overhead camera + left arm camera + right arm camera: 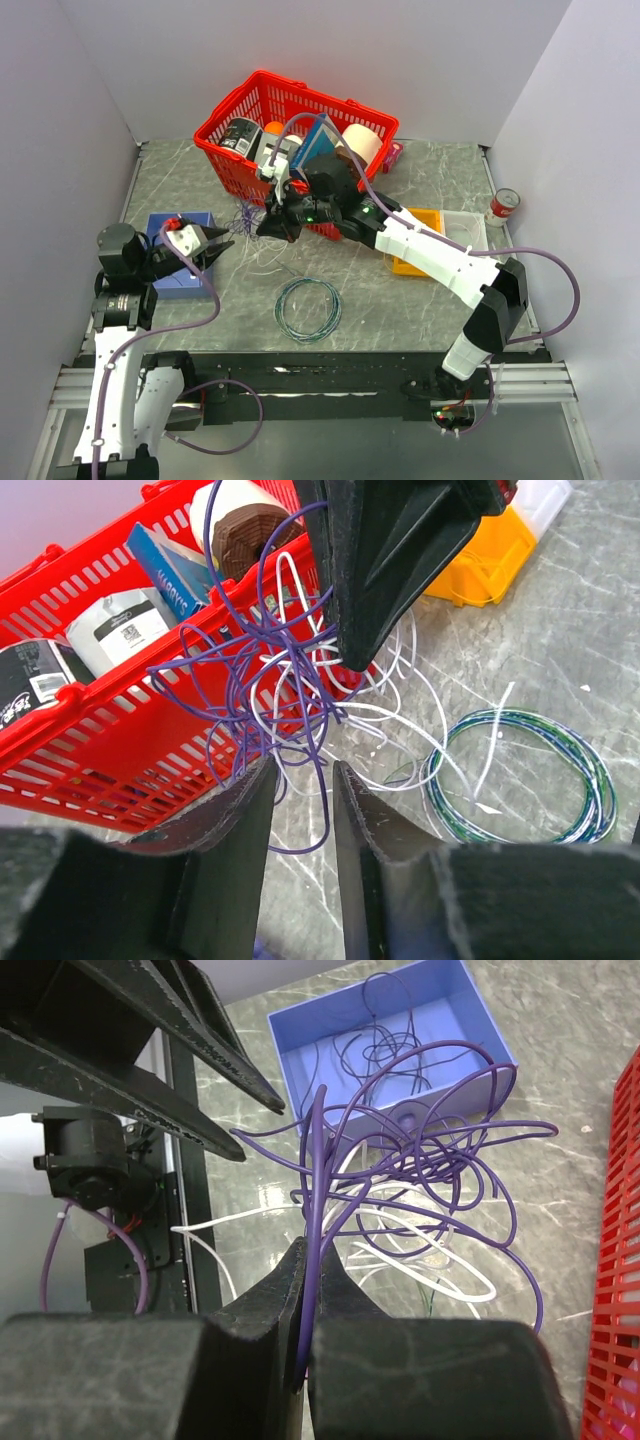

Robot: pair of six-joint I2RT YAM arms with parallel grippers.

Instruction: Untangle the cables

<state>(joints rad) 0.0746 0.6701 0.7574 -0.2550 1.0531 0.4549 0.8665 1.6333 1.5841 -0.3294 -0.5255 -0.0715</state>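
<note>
Just in front of a red plastic shopping basket, a scribbly tangle of thin purple and white cables hangs over the grey marbled table, some white loops trailing onto the surface. The right gripper has its black jaws pressed together on one purple strand, with the knot spreading beyond its tips. The left gripper faces it from the opposite side, jaws apart, a purple loop dangling in the gap without being pinched. Beyond the knot in the right wrist view sits an open blue plastic box holding a few thin dark wires. A neat teal-green ring of cable lies flat on the table nearby, and an orange plastic tray sits farther back.
</note>
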